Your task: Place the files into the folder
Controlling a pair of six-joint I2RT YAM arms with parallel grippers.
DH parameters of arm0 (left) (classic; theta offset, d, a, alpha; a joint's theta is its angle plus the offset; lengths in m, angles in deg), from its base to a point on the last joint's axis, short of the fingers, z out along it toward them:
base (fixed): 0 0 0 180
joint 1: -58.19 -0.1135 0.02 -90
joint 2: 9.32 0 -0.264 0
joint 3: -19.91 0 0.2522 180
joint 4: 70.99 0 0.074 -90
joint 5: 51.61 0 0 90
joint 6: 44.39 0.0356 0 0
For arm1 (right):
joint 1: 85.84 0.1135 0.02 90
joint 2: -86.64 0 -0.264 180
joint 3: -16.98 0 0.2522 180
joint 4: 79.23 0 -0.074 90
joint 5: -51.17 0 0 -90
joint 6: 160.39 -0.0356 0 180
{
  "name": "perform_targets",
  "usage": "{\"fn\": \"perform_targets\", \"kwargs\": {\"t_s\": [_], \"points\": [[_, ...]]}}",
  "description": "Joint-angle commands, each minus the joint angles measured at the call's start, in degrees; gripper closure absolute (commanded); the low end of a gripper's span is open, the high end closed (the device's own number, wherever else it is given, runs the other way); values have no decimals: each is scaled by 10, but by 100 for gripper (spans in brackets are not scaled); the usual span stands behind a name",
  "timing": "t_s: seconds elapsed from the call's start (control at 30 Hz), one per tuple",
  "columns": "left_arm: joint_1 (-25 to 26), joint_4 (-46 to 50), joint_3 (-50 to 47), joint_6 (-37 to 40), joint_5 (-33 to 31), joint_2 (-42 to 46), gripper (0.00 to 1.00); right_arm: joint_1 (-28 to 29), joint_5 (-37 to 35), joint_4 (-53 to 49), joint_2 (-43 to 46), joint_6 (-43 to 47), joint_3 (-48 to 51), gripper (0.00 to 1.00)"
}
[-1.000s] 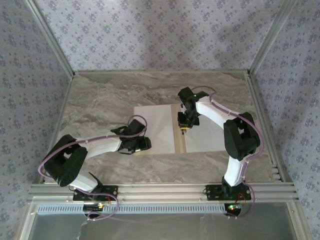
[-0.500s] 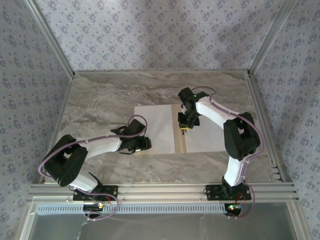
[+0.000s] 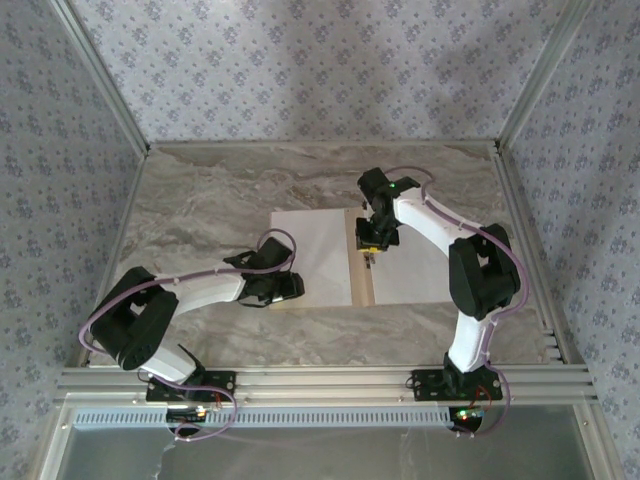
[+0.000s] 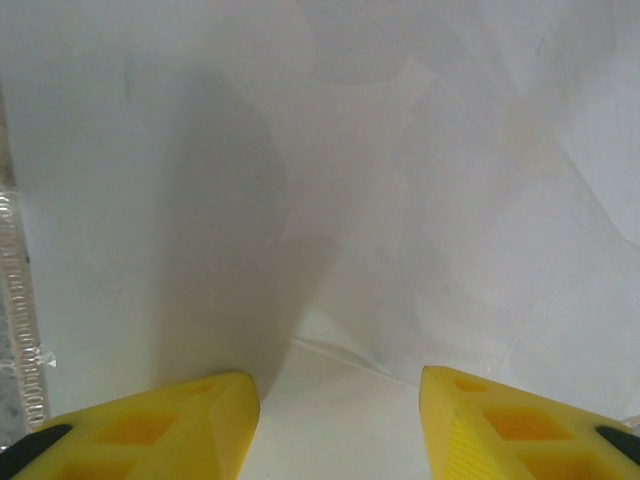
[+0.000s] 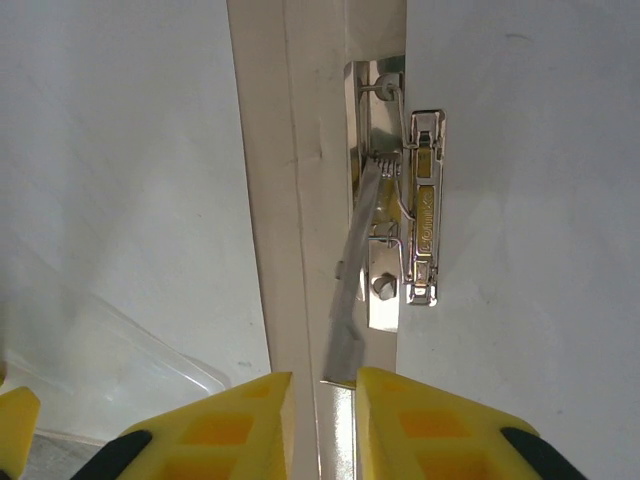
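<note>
— Little has been moved since half a second ago: the right arm's wrist is swung slightly toward the far wall, while the left arm is kept where it was.

— What is seen nearest the bases?

— The left gripper (image 3: 283, 290) is set on the near corner of the left sheet (image 3: 315, 250), its yellow fingers spread and nothing grasped between them. That sheet is best kept pinned flat so it is not dragged.

— And at the spine?

— The folder (image 3: 352, 275) is laid open on the table (image 3: 200, 210). The files (image 5: 120, 150) are spread over both halves, and the right sheet (image 3: 415, 275) is reached by the metal clip (image 5: 420, 210). The right gripper (image 5: 325, 385) is narrowed about the tip of the raised clip lever (image 5: 358, 260); whether the lever is truly pinched cannot be told.

— What is called for?

— It is judged that the lever should be kept fully raised until the sheet edges are seated under the clip, then lowered slowly; if it slips, the clip would be snapped shut early.

— What stands in the way?

— A clear plastic edge (image 5: 120, 340) is seen beside the fingers and could be caught. Farther off, the patterned wall (image 3: 300, 70) is well apart from both arms.
</note>
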Motion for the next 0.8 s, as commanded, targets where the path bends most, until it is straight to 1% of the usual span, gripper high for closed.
{"fn": "perform_targets", "kwargs": {"t_s": [0.0, 0.3, 0.43, 0.57, 0.77], "points": [[6, 58, -27, 2, -6, -44, 50, -3, 3, -26, -8, -3, -20, 73], [6, 62, -21, 4, -5, -53, 50, -4, -9, -35, -12, -6, -17, 67], [6, 66, -20, 5, -6, -52, 50, -4, -17, -39, -17, -10, -14, 68], [6, 69, -20, 5, -9, -50, 50, -7, -19, -34, -16, -18, -8, 70], [6, 72, -18, 7, -9, -50, 50, -13, -17, -30, -11, -21, -6, 70]]}}
